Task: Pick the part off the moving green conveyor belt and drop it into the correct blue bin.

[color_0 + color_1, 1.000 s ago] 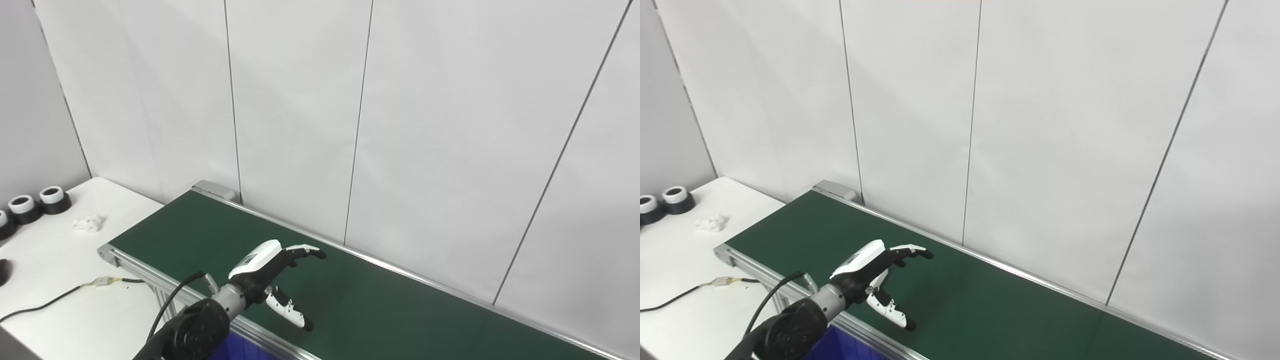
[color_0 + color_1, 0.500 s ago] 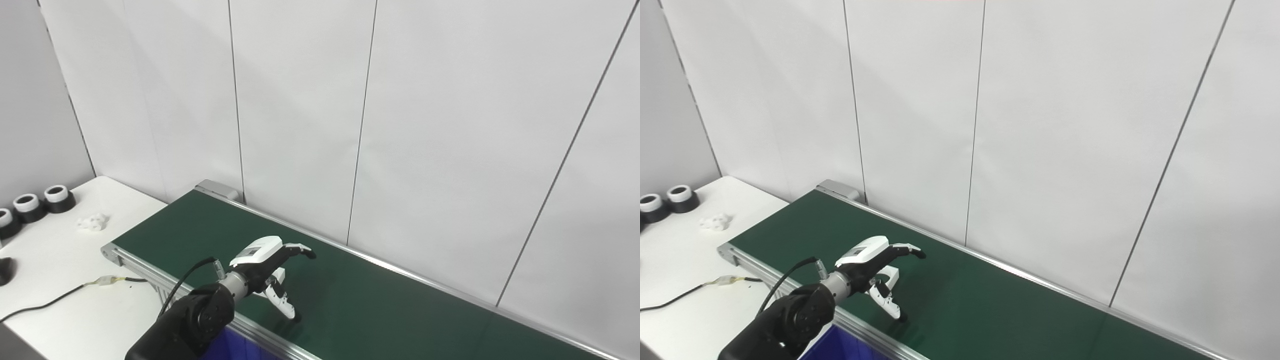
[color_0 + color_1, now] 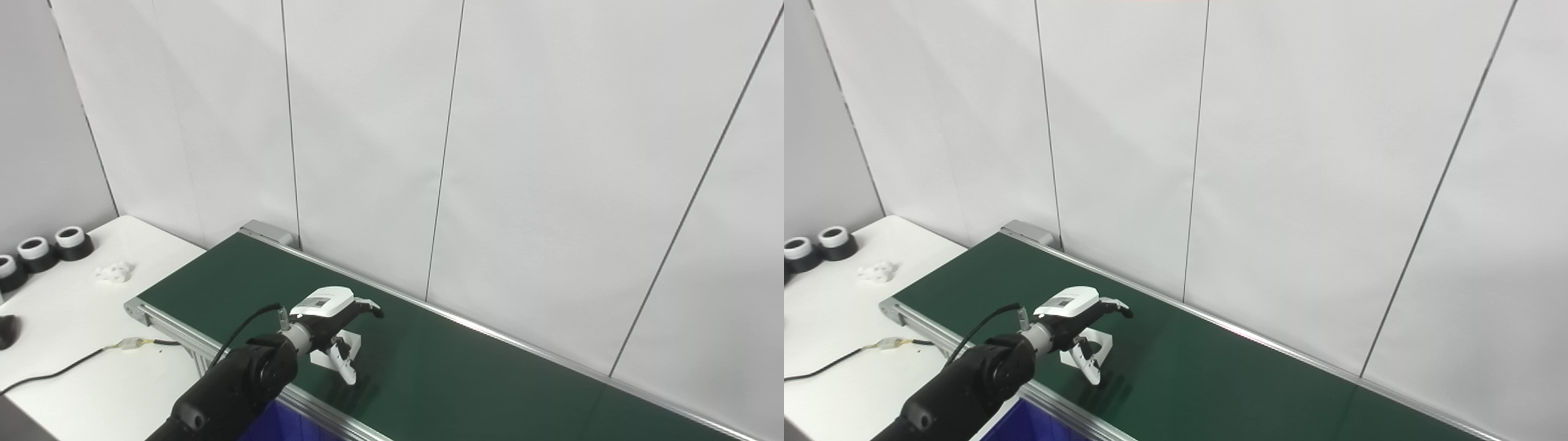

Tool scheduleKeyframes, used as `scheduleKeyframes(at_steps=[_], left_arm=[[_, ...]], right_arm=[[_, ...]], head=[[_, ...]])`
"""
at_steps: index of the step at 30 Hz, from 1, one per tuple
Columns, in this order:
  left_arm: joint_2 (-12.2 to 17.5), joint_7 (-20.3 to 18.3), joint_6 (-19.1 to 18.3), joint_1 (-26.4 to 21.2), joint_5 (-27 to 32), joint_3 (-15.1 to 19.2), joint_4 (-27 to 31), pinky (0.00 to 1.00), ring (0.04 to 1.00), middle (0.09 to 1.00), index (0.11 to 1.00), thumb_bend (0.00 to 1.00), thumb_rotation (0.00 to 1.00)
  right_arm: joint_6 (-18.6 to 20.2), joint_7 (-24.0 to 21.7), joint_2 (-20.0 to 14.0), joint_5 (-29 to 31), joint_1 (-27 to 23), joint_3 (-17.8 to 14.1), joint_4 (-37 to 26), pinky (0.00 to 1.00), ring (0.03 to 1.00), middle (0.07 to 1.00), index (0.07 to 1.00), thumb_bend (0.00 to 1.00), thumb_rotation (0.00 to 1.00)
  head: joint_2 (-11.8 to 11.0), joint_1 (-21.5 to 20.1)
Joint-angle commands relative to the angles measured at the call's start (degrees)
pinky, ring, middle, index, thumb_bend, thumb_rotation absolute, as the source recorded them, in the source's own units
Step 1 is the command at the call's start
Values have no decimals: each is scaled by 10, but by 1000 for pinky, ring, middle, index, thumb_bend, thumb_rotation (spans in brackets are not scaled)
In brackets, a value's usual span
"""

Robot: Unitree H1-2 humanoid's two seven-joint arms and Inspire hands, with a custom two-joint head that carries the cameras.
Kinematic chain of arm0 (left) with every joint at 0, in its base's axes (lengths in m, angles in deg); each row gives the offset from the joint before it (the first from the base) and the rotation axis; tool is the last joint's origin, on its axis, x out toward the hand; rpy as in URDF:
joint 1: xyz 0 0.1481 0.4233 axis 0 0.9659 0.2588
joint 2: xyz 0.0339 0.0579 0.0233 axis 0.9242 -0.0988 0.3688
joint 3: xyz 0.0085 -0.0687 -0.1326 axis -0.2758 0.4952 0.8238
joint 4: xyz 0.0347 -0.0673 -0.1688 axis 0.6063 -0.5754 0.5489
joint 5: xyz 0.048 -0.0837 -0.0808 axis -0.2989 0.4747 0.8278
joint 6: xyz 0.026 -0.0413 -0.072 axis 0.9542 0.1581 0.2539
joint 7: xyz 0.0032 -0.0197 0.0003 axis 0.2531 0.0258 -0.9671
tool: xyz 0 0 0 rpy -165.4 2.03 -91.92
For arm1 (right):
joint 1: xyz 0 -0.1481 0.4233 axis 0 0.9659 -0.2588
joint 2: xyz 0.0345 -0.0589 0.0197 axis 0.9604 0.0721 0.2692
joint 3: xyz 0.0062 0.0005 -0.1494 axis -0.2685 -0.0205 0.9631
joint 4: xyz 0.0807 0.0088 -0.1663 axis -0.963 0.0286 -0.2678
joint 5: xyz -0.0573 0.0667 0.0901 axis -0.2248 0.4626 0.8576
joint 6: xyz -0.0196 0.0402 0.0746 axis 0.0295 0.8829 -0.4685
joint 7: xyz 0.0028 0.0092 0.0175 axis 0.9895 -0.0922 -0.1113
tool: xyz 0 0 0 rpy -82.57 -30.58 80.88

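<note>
My left hand [image 3: 332,310] reaches out over the green conveyor belt [image 3: 490,380] near its left end. Its fingers stretch forward and the thumb [image 3: 344,367] points down at the belt. A small white part [image 3: 1104,338] lies on the belt right under the palm, between the thumb and the fingers. The hand is open around the part and not closed on it. Part of the white piece is hidden by the thumb. A corner of a blue bin [image 3: 1020,424] shows below the belt's near rail. My right hand is out of sight.
A white table [image 3: 67,318] stands left of the belt, with black-and-white rings [image 3: 72,242], a small white piece [image 3: 113,271] and a black cable [image 3: 55,370] on it. A white panelled wall runs close behind the belt. An aluminium rail [image 3: 184,334] edges the near side.
The white part has come into view under my left hand. The hand has turned slightly over the belt and its thumb still points down beside the part. The camera has shifted slightly.
</note>
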Motion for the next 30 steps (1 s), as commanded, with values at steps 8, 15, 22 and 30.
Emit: scheduleKeyframes(at_steps=[8,15,22,30], left_arm=[[24,34,2,-36,-39,-10,-28,823,854,877,818,861,0],[24,34,-3,-48,-48,-21,-67,844,874,883,820,894,0],[25,43,7,-51,-51,-35,-98,824,876,887,816,939,1],[16,68,6,-53,-54,-50,-132,831,855,864,814,932,17]], right_arm=[[-33,-7,5,5,3,-3,-25,736,778,814,880,496,523],[-34,-9,7,2,8,-5,-31,734,778,815,880,509,549],[-33,-12,7,2,13,-7,-37,724,773,813,880,524,557],[-33,-17,11,-2,15,-13,-40,730,771,811,884,559,590]], head=[[3,-2],[6,-4],[11,-6],[11,-10]])
